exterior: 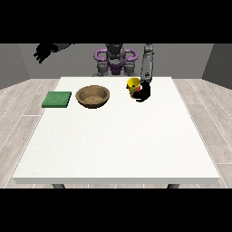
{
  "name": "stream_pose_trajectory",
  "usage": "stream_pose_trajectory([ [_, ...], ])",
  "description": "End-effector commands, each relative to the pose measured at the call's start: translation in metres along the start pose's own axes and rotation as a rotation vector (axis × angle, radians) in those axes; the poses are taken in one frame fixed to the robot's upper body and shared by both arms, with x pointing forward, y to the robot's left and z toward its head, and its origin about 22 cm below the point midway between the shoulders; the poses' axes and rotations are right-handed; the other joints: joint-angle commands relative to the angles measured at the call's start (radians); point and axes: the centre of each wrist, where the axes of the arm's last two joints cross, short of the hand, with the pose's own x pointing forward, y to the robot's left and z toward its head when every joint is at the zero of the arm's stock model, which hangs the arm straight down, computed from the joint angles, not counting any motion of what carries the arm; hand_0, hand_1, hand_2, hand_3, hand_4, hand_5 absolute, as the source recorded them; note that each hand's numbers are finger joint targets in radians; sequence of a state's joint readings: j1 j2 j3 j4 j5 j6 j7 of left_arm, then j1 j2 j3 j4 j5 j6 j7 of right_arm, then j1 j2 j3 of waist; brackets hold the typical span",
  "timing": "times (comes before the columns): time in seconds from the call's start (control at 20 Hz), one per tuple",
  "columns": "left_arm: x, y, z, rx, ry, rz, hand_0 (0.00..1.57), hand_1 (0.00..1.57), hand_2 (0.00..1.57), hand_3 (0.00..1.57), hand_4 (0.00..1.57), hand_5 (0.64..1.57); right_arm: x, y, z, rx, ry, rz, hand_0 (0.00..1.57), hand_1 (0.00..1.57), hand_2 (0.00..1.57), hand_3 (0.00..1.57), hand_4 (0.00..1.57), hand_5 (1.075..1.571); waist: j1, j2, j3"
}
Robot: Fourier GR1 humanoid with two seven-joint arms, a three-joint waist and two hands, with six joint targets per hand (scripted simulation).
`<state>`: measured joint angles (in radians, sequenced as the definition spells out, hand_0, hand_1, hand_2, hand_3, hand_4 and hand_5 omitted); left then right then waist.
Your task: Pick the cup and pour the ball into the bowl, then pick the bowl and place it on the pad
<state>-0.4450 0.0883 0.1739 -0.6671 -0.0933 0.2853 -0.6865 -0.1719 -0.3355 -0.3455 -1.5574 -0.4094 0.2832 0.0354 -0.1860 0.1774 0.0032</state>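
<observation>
Hand at the view's right (144, 93) on the yellow cup (132, 85), pour not yet started.

Cup sits on the white table (113, 140) just right of the wooden bowl (93, 96), apart from it; green pad (57, 99) lies beside the bowl at the view's left. Black fingers look wrapped round the cup's right and lower side, so I read it as grasped, though too small to be sure. Ball not visible, presumably inside. Other hand (43, 52) is raised off the table at the view's left, fingers unreadable. To do it well: keep the cup upright while carrying, stop with its lip over the bowl's middle, then tip slowly toward the bowl so the ball doesn't bounce out.
</observation>
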Motion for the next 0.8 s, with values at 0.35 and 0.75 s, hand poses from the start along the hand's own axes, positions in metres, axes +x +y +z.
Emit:
stream_pose_trajectory([
  [0.35, 0.047, -0.060, -0.032, -0.137, -0.074, -0.534, 1.34, 1.34, 1.57, 1.57, 1.41, 1.525, -0.028, -0.038, 0.014, -0.083, 0.182, 0.005, 0.00, 0.00, 0.00, 0.25, 0.63, 1.562, 0.057, -0.195, 0.0023],
  [0.75, 0.079, -0.112, -0.049, -0.248, -0.131, -0.955, 1.35, 1.35, 1.57, 1.57, 1.44, 1.540, -0.045, -0.048, 0.015, -0.128, 0.222, -0.024, 0.00, 0.00, 0.00, 0.00, 0.68, 1.559, 0.089, -0.238, -0.0004],
])
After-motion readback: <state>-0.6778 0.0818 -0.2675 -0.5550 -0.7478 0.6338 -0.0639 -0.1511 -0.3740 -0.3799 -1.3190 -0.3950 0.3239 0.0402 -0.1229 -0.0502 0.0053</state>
